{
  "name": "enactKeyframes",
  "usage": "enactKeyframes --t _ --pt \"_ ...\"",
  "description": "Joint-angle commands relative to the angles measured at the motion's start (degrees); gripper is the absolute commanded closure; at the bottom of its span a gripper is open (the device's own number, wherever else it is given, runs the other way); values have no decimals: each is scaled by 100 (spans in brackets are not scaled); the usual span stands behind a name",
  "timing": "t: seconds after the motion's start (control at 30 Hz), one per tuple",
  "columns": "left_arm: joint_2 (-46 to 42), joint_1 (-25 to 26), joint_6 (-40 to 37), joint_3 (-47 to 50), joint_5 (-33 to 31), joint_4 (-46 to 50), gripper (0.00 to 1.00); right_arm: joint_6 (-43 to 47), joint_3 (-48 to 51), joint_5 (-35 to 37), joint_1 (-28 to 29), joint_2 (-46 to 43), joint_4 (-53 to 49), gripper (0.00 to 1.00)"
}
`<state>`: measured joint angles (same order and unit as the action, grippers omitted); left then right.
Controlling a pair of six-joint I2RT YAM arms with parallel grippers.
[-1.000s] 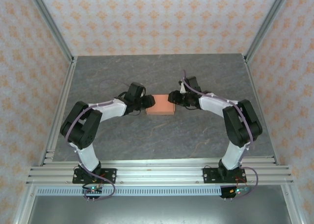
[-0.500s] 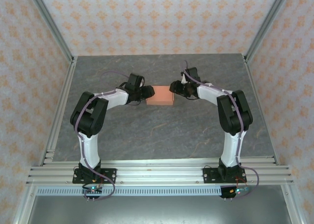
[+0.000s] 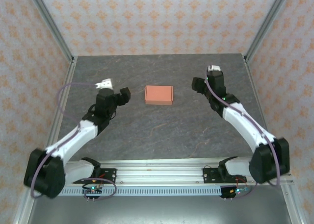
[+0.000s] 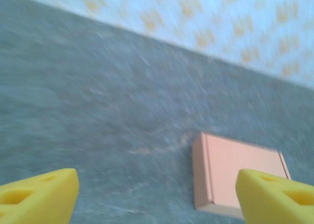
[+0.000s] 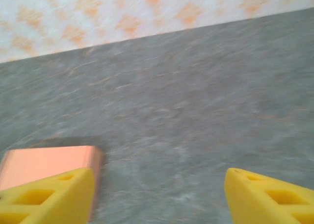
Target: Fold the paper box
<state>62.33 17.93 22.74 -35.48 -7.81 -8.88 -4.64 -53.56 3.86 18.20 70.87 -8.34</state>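
The paper box (image 3: 158, 94) is a small flat salmon-orange rectangular box lying closed on the grey table, with nothing touching it. My left gripper (image 3: 122, 95) is off to its left, open, a clear gap away. My right gripper (image 3: 196, 85) is off to its right, also open and apart from the box. In the left wrist view the paper box (image 4: 230, 170) lies ahead on the right, partly behind the right yellow fingertip (image 4: 277, 199); the left gripper (image 4: 157, 199) holds nothing. In the right wrist view the paper box (image 5: 46, 161) sits behind the left fingertip (image 5: 49, 197); the right gripper (image 5: 159, 197) holds nothing.
The grey stone-patterned table (image 3: 162, 131) is bounded by aluminium posts and patterned walls at the back and sides. An aluminium rail (image 3: 162, 172) carrying both arm bases runs along the near edge.
Both grippers had been closed in on the box's two ends. They have opened and drawn back to either side, leaving the box lying free on the table.
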Motion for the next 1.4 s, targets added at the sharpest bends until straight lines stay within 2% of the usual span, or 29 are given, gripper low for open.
enactKeyframes --t 0.0,0.07,0.1,0.13,0.2,0.3,0.43,0.57,0.67,0.77,0.8,0.87,0.97,1.07,1.1,1.17,1.23,1.37 --pt "-715 -77 -659 564 -1983 -131 6 519 768 1716 -19 -581 408 17" --pt "-1022 -184 -764 756 -2396 -57 1 578 1197 2119 -35 -862 790 9" --pt "-1108 -262 -755 816 -2595 29 0 633 1387 2256 -51 -960 966 1" --pt "-1150 -343 -752 861 -2739 92 0 683 1549 2402 -62 -1012 1160 1" --pt "-1079 -594 -830 965 -2644 27 0 750 1906 2654 -124 -1005 1609 1" --pt "-537 -1002 -1289 1172 -2082 -725 0 833 2338 2653 -356 -741 2392 1" --pt "490 -1281 -1796 1141 -1330 -1510 0 796 2454 2073 -600 -169 2724 1" --pt "1250 -1379 -1889 1226 -783 -2476 0 1159 2726 1532 -615 494 3817 1" --pt "1598 -1418 -2080 912 -515 -2351 0 1395 2744 1039 -640 924 4335 1" --pt "2264 -1608 -2170 928 -25 -3112 0 1603 2830 749 -695 1125 4717 1" --pt "2133 -1609 -2134 938 85 -2875 0 1563 2866 553 -793 1158 4764 1" --pt "2309 -1635 -2219 1131 252 -3397 0 1449 2913 289 -959 1098 4783 1" --pt "2320 -1640 -2269 1131 421 -3386 0 1189 3074 -199 -1316 1084 5029 1" --pt "2337 -1638 -2319 1114 525 -3375 0 1039 3387 -576 -1547 1624 6123 1" --pt "2337 -1637 -2319 1114 519 -3370 0 1076 3367 -632 -1548 1707 6205 1" --pt "2337 -1638 -2319 1114 518 -3365 0 1026 3012 -632 -1594 1542 5252 1" --pt "2337 -1633 -2331 1114 506 -3365 0 778 2931 -315 -1661 1635 5204 1" --pt "2337 -1618 -2336 1114 491 -3365 0 764 2936 -273 -1665 1621 5210 1"
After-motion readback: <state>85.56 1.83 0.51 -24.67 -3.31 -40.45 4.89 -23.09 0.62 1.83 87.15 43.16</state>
